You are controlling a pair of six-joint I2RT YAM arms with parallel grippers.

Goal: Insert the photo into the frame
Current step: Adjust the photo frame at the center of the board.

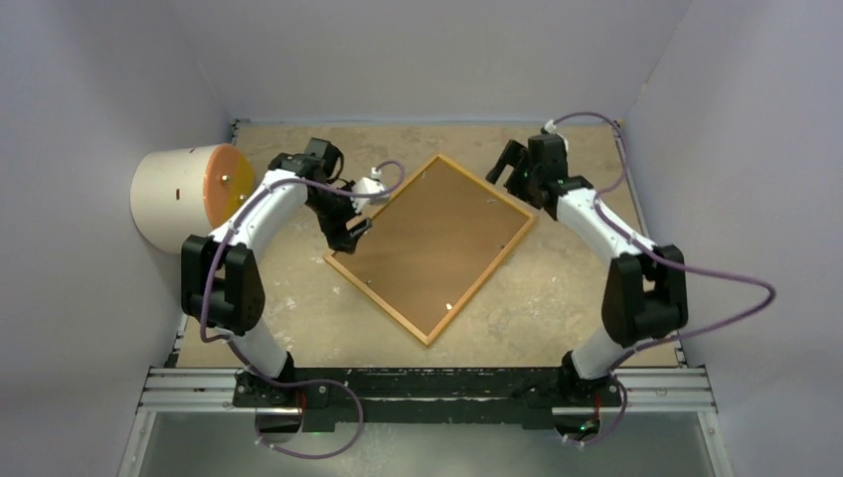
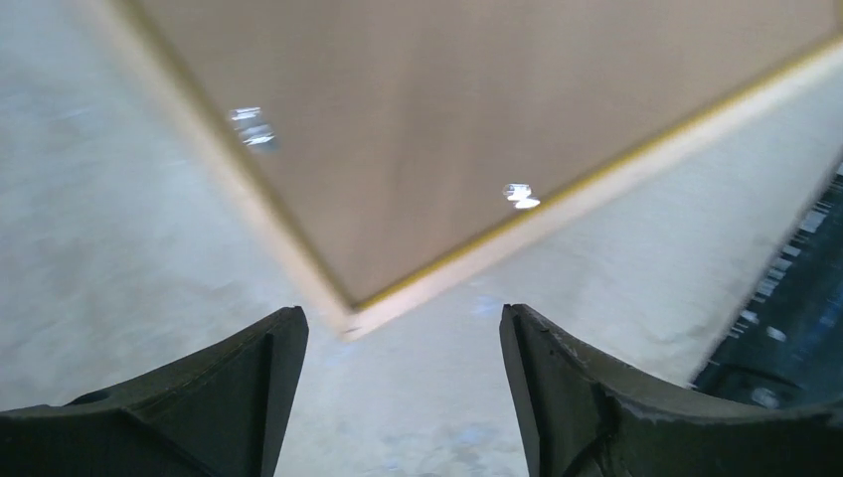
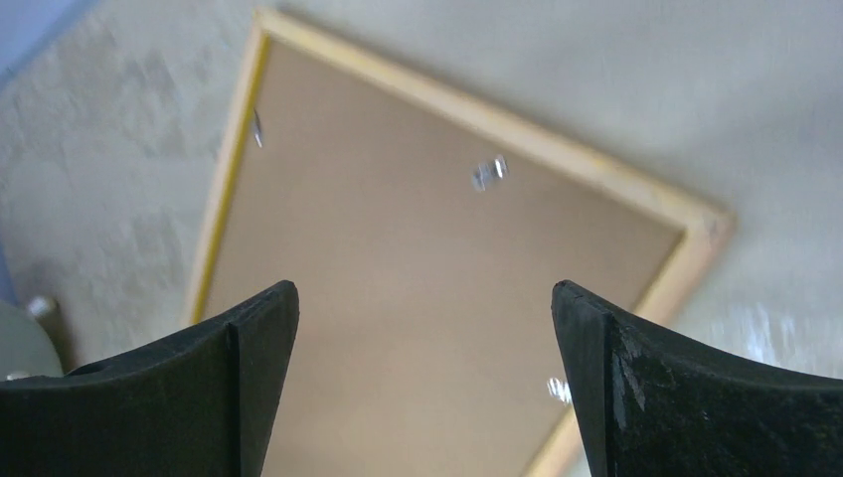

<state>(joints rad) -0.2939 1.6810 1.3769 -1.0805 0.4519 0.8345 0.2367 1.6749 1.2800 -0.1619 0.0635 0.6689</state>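
Frame [image 1: 481,279] flat on table [image 1: 557,298] centre, back side up, turned like diamond, near corner pointing toward arm bases. Brown backing board [image 1: 432,243] fills it. Left claw [image 1: 350,234] at frame's left corner, jaws spread wide, holding nothing. Farther back, right claw [image 1: 509,167] above frame's far right edge, also wide, empty. Cream drum [image 1: 184,194] far left by wall.

Speckled beige table [image 1: 557,298], frame [image 3: 497,129] face-down.

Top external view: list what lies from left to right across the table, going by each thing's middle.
White drum with an orange face → left claw → frame, back side up → right claw.
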